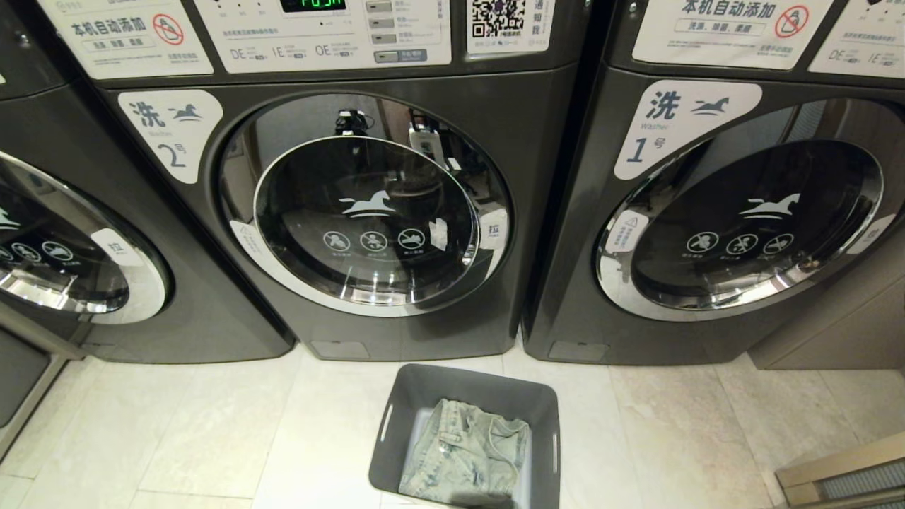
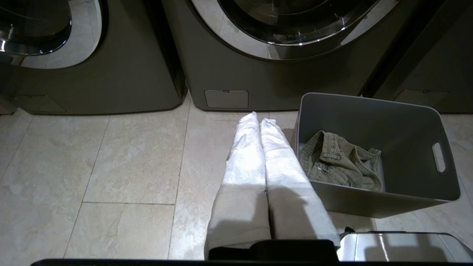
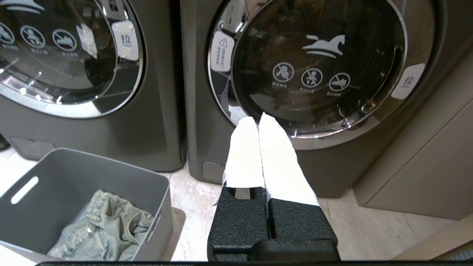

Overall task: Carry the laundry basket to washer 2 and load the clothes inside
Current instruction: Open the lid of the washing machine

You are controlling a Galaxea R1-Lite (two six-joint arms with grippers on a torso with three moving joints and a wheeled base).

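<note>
The grey laundry basket (image 1: 417, 403) stands on the tiled floor before the gap between two washers. Pale denim clothes (image 1: 463, 456) lie crumpled inside it. Washer 2 (image 1: 177, 131), dark grey with a round chrome-rimmed glass door (image 1: 368, 212), stands shut just behind and left of the basket. My left gripper (image 2: 258, 118) is shut and empty, its white-wrapped fingers hanging over the floor beside the basket (image 2: 406, 118) and the clothes (image 2: 340, 159). My right gripper (image 3: 258, 118) is shut and empty too, in front of washer 1's door. Neither arm appears in the head view.
Washer 1 (image 1: 657, 116) stands to the right of washer 2, door shut (image 3: 317, 66). A third machine (image 1: 63, 254) is at the far left. A beige cabinet (image 3: 425, 166) flanks washer 1. Light tiles (image 1: 177, 431) spread left of the basket.
</note>
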